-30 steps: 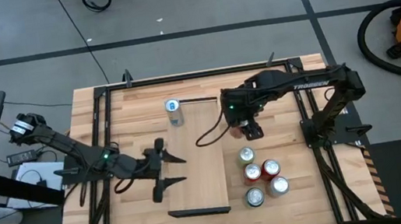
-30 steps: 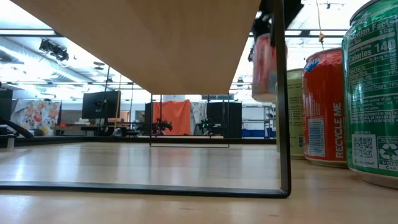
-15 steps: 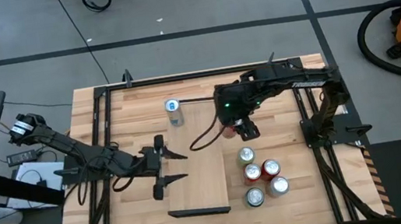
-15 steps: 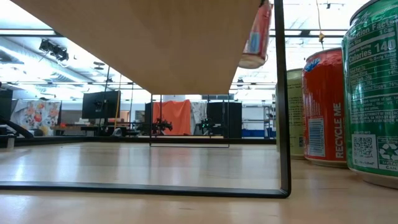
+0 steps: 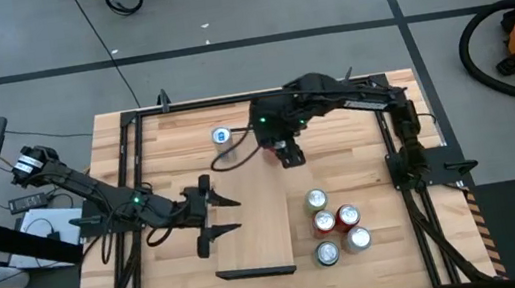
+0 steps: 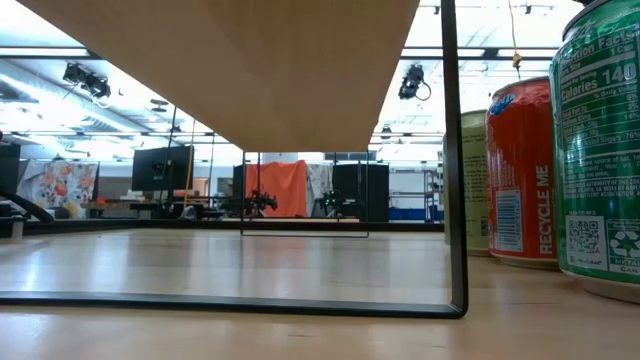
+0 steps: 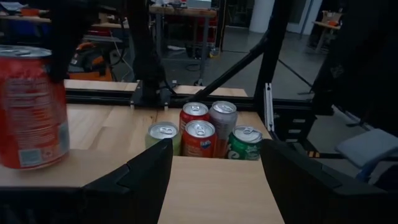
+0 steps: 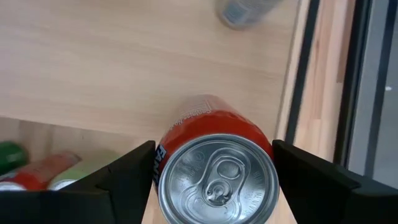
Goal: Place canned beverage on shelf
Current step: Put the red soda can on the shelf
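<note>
We see the right gripper [image 8: 214, 180] pinching a red can [image 8: 214, 168] above the shelf [image 5: 256, 205]; released tilted, it could topple. Left gripper [image 5: 208, 211] waits beside the shelf, fingers spread.

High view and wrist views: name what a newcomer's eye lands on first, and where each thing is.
First, the red can clamped in the right end effector, held above the far part of the shelf, near a blue-topped can already standing there. Next, the cluster of five cans on the table to the shelf's right. The left end effector waits open at the shelf's left edge.
</note>
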You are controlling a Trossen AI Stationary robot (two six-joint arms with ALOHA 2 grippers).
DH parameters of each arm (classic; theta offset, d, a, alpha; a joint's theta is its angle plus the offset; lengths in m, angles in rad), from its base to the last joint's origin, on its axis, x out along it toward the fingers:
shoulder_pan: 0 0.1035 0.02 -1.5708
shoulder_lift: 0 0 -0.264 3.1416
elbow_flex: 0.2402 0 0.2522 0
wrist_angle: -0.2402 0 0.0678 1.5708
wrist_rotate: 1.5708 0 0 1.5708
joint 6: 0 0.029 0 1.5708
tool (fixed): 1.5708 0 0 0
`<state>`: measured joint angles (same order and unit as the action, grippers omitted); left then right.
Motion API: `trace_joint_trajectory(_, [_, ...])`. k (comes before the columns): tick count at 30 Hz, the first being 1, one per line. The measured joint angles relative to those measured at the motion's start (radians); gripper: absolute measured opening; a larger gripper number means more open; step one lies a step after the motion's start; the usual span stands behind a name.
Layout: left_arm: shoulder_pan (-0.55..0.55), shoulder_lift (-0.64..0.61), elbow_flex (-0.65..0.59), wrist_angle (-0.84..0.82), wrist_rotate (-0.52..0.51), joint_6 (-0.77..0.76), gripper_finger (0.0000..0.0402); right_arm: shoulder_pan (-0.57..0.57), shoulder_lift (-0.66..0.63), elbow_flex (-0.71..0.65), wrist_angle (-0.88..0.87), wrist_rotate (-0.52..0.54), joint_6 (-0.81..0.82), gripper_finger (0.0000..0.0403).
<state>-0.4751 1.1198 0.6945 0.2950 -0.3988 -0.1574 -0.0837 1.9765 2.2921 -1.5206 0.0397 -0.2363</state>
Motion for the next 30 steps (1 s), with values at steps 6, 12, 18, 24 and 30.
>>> trace_joint_trajectory(6, [0.000,0.000,0.000,-0.001,0.000,-0.013,0.0256,-0.023,0.003,0.000,0.041,-0.019,-0.005,0.0311])
trace_joint_trajectory(12, [0.000,0.000,0.000,-0.002,0.000,-0.017,0.0256,-0.031,0.001,0.000,0.065,-0.057,-0.018,0.0312])
trace_joint_trajectory(18, [0.000,0.000,0.000,-0.018,0.000,-0.033,0.0256,-0.031,0.000,0.000,0.068,-0.039,-0.032,0.0312])
trace_joint_trajectory(24, [0.002,0.002,0.000,-0.007,-0.001,-0.018,0.0256,-0.029,0.000,0.000,0.092,-0.037,-0.054,0.0312])
trace_joint_trajectory(30, [0.004,0.079,-0.001,0.074,-0.003,0.045,0.0256,0.028,-0.063,0.001,0.068,-0.008,-0.071,0.0312])
